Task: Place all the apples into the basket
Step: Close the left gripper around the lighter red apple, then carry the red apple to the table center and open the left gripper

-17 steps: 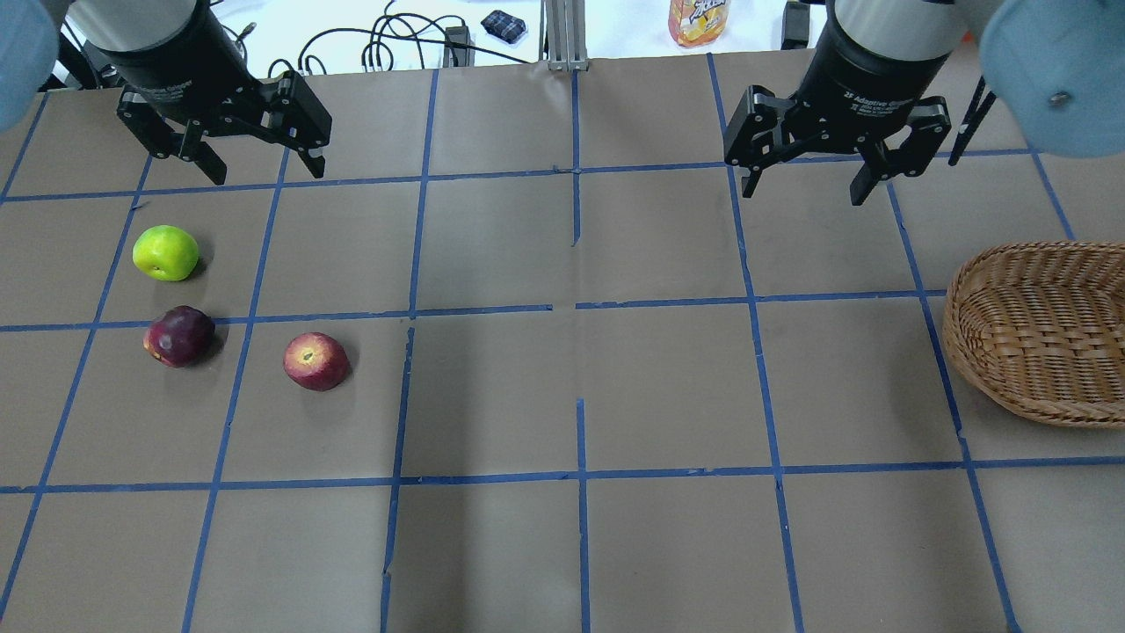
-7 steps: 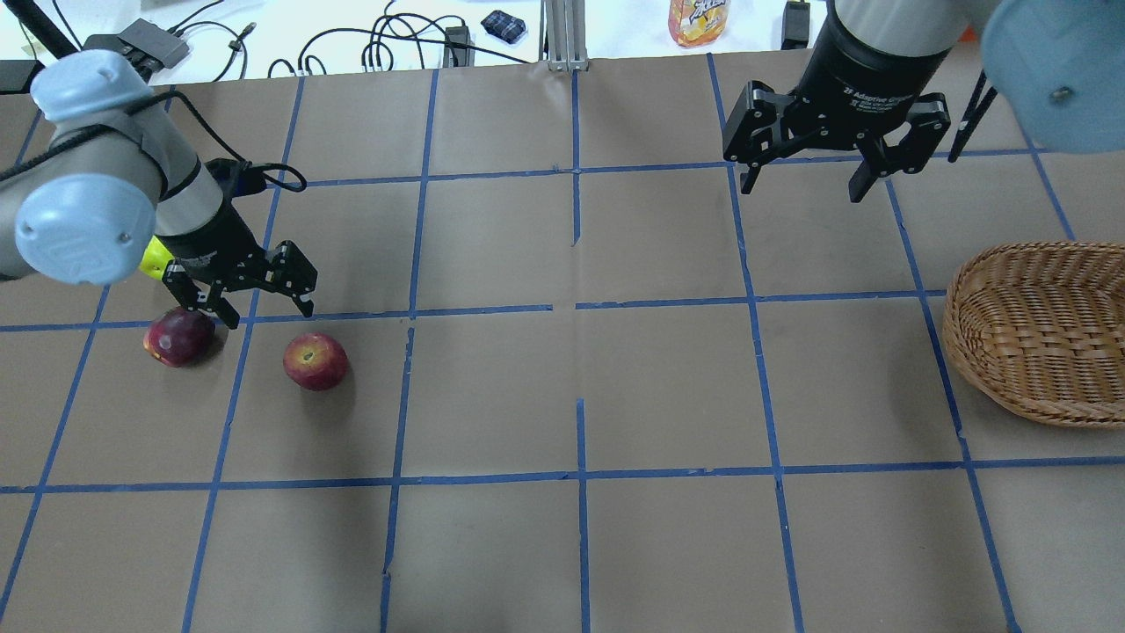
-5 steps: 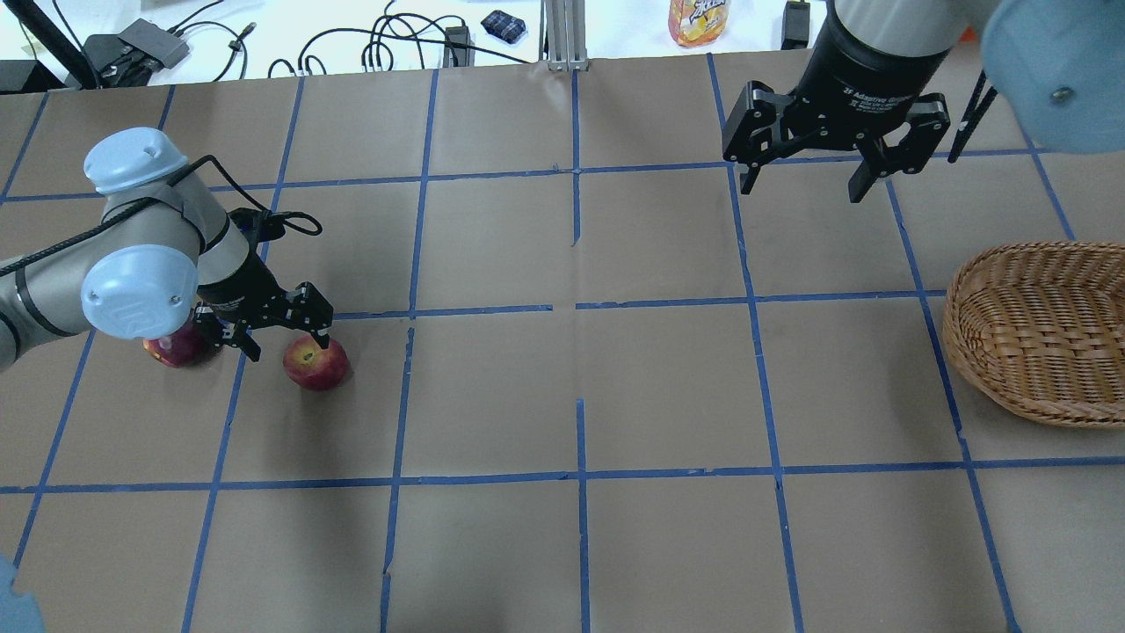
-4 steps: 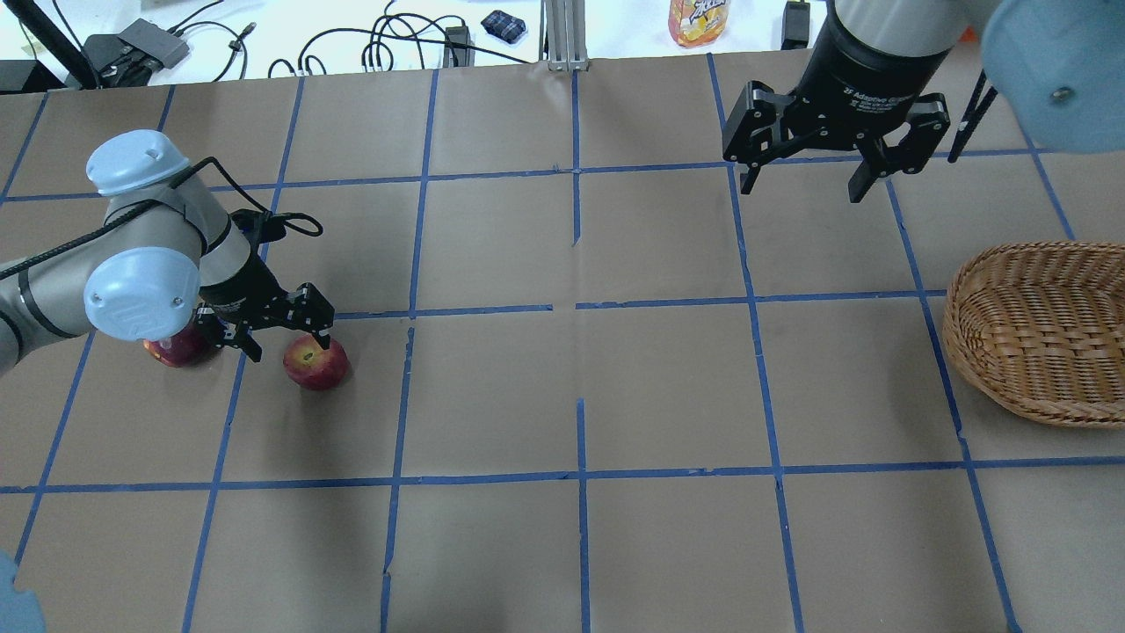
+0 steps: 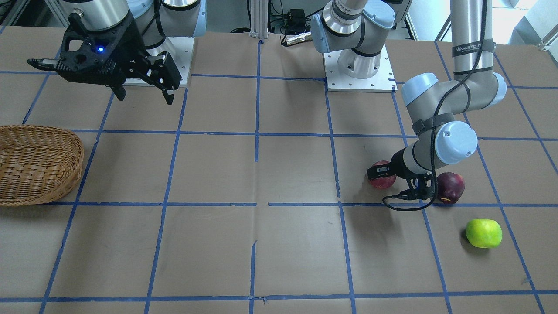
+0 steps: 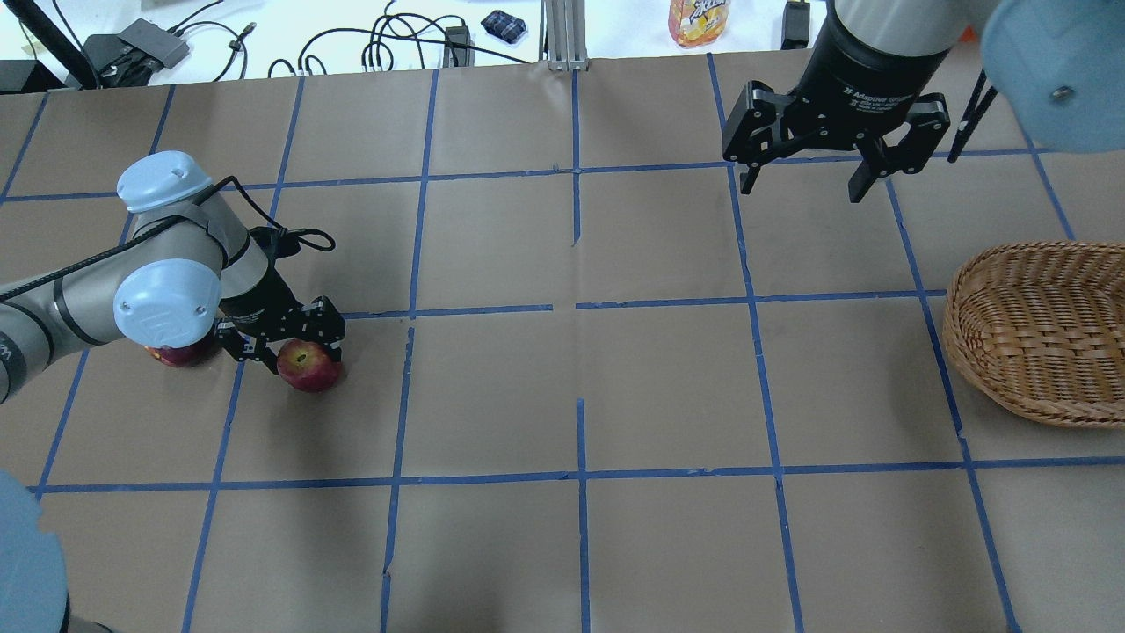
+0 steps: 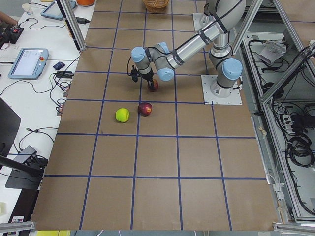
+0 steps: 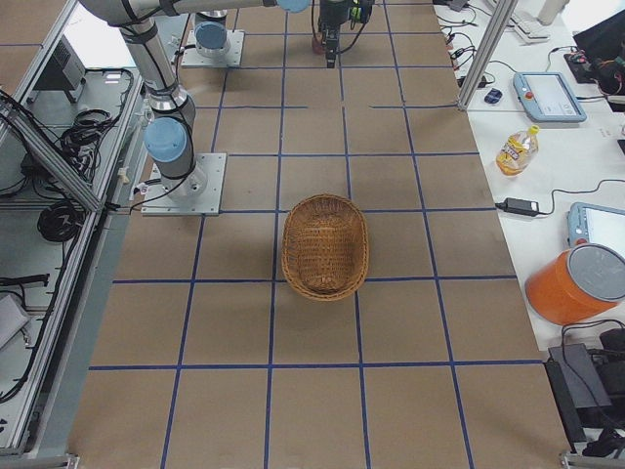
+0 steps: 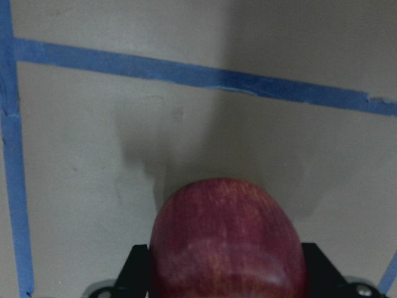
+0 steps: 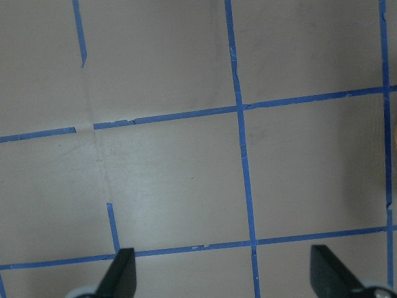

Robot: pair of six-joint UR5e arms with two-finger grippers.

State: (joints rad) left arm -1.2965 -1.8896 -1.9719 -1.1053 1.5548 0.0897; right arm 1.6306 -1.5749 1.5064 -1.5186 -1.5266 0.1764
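The red apple (image 6: pixel 309 369) lies on the table's left side, and my left gripper (image 6: pixel 299 353) is low over it with a finger on each side. In the left wrist view the apple (image 9: pixel 229 242) fills the gap and the fingers (image 9: pixel 139 270) press its sides. The maroon apple (image 6: pixel 176 355) sits just left of it, partly under my arm. The green apple (image 5: pixel 483 233) shows in the front view and is hidden overhead. My right gripper (image 6: pixel 804 185) hangs open and empty at the back right. The wicker basket (image 6: pixel 1037 330) stands empty at the right edge.
Blue tape lines grid the brown table. A yellow bottle (image 6: pixel 699 19), cables (image 6: pixel 387 44) and a small dark pouch (image 6: pixel 503 25) lie beyond the far edge. The left arm's wrist (image 6: pixel 167 303) hangs over the maroon apple.
My left arm swung from the back left down to the apples and settled its gripper around the red apple, fingers narrowing onto it. The right arm barely moved.
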